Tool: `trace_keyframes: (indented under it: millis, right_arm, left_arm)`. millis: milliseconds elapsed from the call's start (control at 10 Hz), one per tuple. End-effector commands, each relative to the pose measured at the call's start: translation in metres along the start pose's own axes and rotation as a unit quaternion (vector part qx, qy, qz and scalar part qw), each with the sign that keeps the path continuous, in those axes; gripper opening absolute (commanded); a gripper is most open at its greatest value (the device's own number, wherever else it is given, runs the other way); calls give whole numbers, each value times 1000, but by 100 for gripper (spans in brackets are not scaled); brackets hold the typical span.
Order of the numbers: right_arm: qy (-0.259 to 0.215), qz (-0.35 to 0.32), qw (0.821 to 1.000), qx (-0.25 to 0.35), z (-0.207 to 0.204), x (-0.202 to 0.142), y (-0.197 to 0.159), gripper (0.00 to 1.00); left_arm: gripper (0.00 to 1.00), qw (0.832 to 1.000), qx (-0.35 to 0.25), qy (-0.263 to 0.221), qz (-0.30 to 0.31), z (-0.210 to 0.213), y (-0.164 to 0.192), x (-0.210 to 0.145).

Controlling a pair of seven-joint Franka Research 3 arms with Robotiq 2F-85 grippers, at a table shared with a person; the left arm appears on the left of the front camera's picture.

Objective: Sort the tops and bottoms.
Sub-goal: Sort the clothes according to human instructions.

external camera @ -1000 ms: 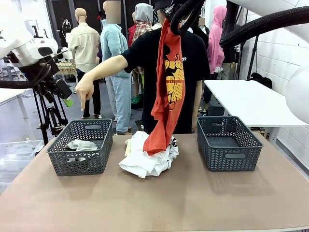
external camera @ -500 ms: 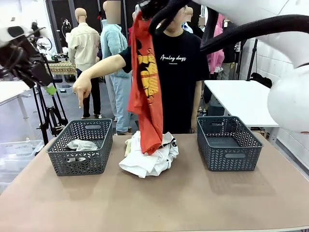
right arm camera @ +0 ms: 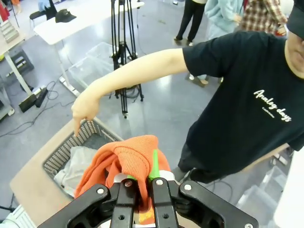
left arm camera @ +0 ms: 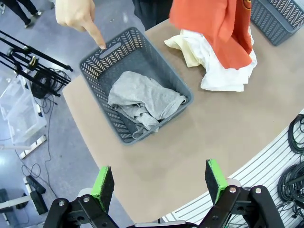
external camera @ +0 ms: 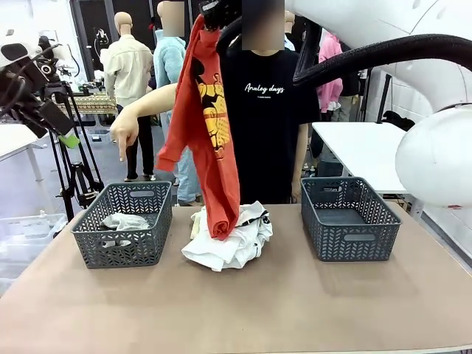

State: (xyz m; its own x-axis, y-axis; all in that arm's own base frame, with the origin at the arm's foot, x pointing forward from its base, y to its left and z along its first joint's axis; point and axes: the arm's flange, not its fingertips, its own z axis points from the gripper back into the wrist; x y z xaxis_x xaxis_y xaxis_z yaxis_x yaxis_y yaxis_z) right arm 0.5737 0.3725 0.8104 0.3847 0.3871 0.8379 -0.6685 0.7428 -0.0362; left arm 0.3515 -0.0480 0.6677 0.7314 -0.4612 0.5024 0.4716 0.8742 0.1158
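Observation:
My right gripper (external camera: pixel 214 10) is shut on a top, the red-orange T-shirt (external camera: pixel 209 118), which hangs high over the pile of white tops (external camera: pixel 234 240) at mid-table. In the right wrist view the fingers (right arm camera: pixel 141 183) pinch the orange cloth (right arm camera: pixel 124 159). My left gripper (left arm camera: pixel 159 176) stands open and holds nothing, high off the table's left side above the left basket (left arm camera: pixel 118 47). A person's hand (external camera: pixel 125 136) points down at that basket (external camera: pixel 151 195), which holds a crumpled grey garment (external camera: pixel 124 221). I cannot tell any bottoms apart in the heaps.
An empty grey basket (external camera: pixel 350 217) stands at the right of the table. The person in a black shirt (external camera: pixel 269 110) stands behind the pile. A tripod (external camera: pixel 74 169) and a clear bin stand off the table's left edge. The near half of the table is bare.
My right gripper has carried the red-orange T-shirt leftward, from in front of the person to above the pile's left side. My left arm drew back to the left. The pointing hand stayed.

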Motion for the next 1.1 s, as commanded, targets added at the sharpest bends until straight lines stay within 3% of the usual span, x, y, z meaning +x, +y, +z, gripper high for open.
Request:
trace_keyframes:
  millis: [0,100,200,400,600,800,1000]
  right_arm:
    - [4,1,1000,-8,6,0,3,0]
    - [0,0,1000,0,0,0,0,0]
    - [-44,-25,999,-10,-11,11,10,0]
    - [-98,10,995,-14,-31,73,40,0]
    - [-152,67,986,20,-45,141,87,0]
    - [-194,66,977,61,-62,175,118,0]
    - [-273,57,956,89,-69,194,142,0]
  left_arm:
    - [100,1000,0,-2,2,1,1,4]
    - [100,1000,0,-2,2,1,1,4]
    - [100,1000,0,-2,2,1,1,4]
    - [100,1000,0,-2,2,1,1,4]
    - [100,1000,0,-2,2,1,1,4]
    - [100,1000,0,-2,2,1,1,4]
    - [100,1000,0,-2,2,1,1,4]
